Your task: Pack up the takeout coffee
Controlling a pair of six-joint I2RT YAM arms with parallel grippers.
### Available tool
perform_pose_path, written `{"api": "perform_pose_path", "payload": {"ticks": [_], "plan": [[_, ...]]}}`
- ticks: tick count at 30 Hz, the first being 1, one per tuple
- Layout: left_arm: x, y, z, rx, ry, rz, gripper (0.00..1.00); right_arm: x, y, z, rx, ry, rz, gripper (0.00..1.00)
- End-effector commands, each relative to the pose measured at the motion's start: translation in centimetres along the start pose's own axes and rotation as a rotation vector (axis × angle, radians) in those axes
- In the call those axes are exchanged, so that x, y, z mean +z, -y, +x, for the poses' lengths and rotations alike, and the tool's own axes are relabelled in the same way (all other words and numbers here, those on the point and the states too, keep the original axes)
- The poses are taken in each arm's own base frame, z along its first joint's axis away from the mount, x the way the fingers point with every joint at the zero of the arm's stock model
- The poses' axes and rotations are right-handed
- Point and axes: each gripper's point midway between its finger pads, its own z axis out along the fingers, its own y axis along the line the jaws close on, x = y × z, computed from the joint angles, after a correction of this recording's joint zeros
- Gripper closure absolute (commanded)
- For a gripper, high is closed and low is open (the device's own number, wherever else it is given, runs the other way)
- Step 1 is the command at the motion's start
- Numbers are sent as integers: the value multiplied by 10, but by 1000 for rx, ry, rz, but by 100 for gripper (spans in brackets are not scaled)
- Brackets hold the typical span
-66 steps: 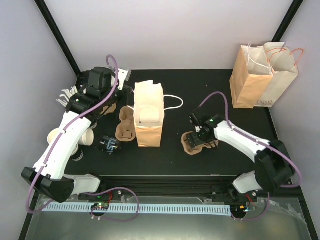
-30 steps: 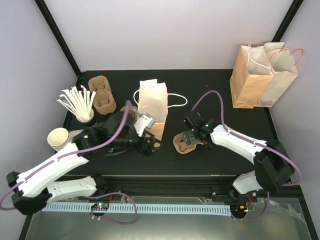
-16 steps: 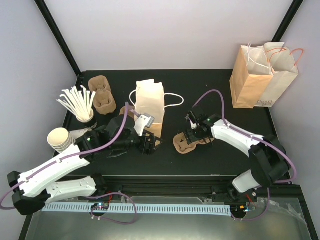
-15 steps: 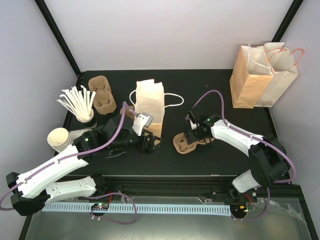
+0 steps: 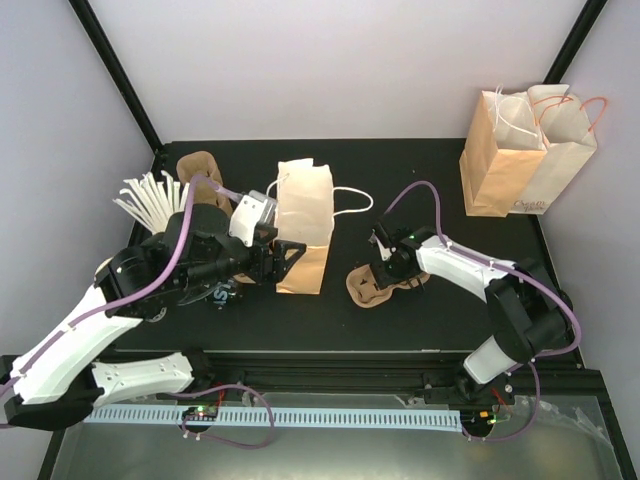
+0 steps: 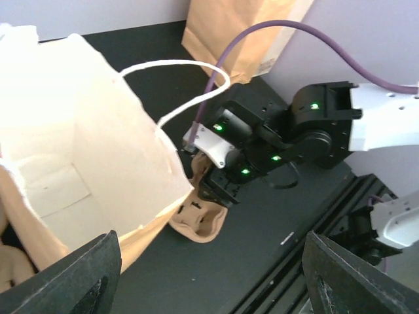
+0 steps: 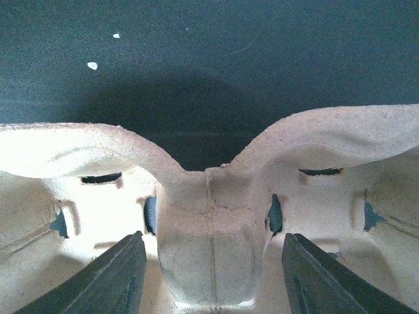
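Near edge: takeout coffee (image 5: 224,294) sits on the surface (image 5: 430,320) just left of the foot of the middle paper bag (image 5: 305,225), mostly hidden under the left arm; its pose can't be read. Left end effector (image 5: 283,258) hangs at the bag's near-left side. In its wrist view the fingers (image 6: 78,275) stand wide apart with nothing between them, in front of the bag's near side. Right end effector (image 5: 385,272) is down on a brown pulp cup carrier (image 5: 368,287) right of the bag. Its fingers (image 7: 118,278) straddle the carrier's centre ridge (image 7: 211,222), a thin gap on each side, so parted and not clamped. Bag upright, white handle (image 5: 347,200) toward the right. Further back left: white sticks (image 5: 148,195) and a second carrier (image 5: 200,168). Far right corner: two more paper bags (image 5: 525,150).
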Motion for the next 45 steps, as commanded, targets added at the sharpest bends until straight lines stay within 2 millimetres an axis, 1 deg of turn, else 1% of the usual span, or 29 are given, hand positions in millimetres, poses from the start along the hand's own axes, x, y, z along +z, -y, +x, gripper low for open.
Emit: {"api": "perform_pose_path", "payload": {"ticks": [1,7,11,13,14,16,19,23,26,28,30,32,39,40,43,45], "plan": [[-11,-19,-8,33,-35,-121,22,2,4,-6,3,-5,20,41],[-31,-36,-27,43,7,-193,21,7,3,-4,1,-25,19,42],[-38,-45,-32,41,20,-219,21,9,2,-5,2,-30,12,51],[-40,-49,-33,38,19,-228,21,7,1,-5,1,-28,9,57],[-40,-51,-33,37,19,-235,21,4,2,-6,2,-23,11,60],[-42,-57,-33,36,19,-253,21,-4,4,-8,3,-3,19,62],[-44,-69,-36,45,24,-295,19,-24,6,-16,5,62,23,61],[-51,-94,-40,52,16,-382,18,-52,10,-21,7,119,36,62],[-57,-106,-45,42,24,-426,17,-78,17,-25,10,167,66,62],[-60,-112,-49,26,41,-444,13,-100,21,-30,12,218,82,62],[-62,-116,-54,5,64,-455,3,-129,24,-38,13,291,86,62],[-62,-118,-57,-17,80,-455,1,-159,23,-47,6,370,75,62],[-57,-129,-63,-78,123,-445,1,-260,6,-74,-67,637,-43,61],[-56,-129,-64,-83,129,-436,1,-278,3,-78,-75,681,-61,61],[-53,-127,-67,-89,144,-410,1,-313,-7,-85,-106,761,-118,61],[-51,-127,-67,-94,147,-394,1,-333,-15,-91,-131,804,-165,62]]}}
